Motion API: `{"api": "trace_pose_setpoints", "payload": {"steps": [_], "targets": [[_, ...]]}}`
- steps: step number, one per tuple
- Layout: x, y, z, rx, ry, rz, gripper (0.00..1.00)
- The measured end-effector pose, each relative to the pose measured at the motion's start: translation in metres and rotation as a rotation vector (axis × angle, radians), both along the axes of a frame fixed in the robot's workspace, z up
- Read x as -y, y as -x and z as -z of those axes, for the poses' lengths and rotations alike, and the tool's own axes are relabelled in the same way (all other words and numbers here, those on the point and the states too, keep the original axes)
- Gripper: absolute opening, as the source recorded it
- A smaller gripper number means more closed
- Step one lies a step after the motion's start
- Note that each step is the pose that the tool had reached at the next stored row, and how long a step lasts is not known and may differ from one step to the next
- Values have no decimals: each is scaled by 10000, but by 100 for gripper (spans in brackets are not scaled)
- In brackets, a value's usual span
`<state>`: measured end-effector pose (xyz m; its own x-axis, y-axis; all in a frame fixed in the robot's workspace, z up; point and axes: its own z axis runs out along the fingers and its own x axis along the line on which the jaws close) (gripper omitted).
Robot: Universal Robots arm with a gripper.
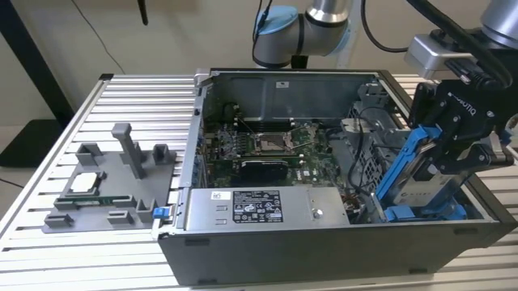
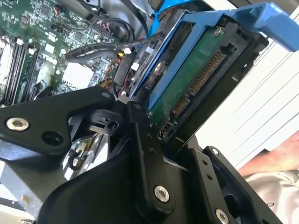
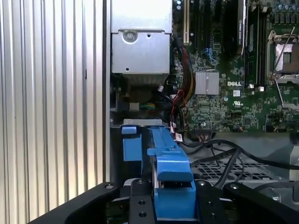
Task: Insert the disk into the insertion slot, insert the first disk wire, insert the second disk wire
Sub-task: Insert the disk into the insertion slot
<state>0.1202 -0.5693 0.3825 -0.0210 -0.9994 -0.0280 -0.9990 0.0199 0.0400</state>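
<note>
Arm (image 1: 319, 21) cut by the exterior view's top edge. Disk (image 1: 417, 189): upper part covered by gripper (image 1: 453, 157), lower end sunk out of sight behind case wall (image 1: 324, 254). Slot (image 1: 421, 213) mostly hidden by disk. Second wrist view: pale blurred shape (image 2: 280, 173), cut by the edge, not identifiable.

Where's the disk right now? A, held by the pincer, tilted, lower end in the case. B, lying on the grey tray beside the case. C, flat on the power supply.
A: the pincer grips the disk, which leans tilted with its lower end inside the case at the exterior view's right.
</note>
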Motion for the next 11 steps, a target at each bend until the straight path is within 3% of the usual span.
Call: {"api": "trace_pose_setpoints", "payload": {"steps": [6,11], "targets": [[0,0,2,0,-4,0,0],[0,0,-80,0,-4,0,0]]}}
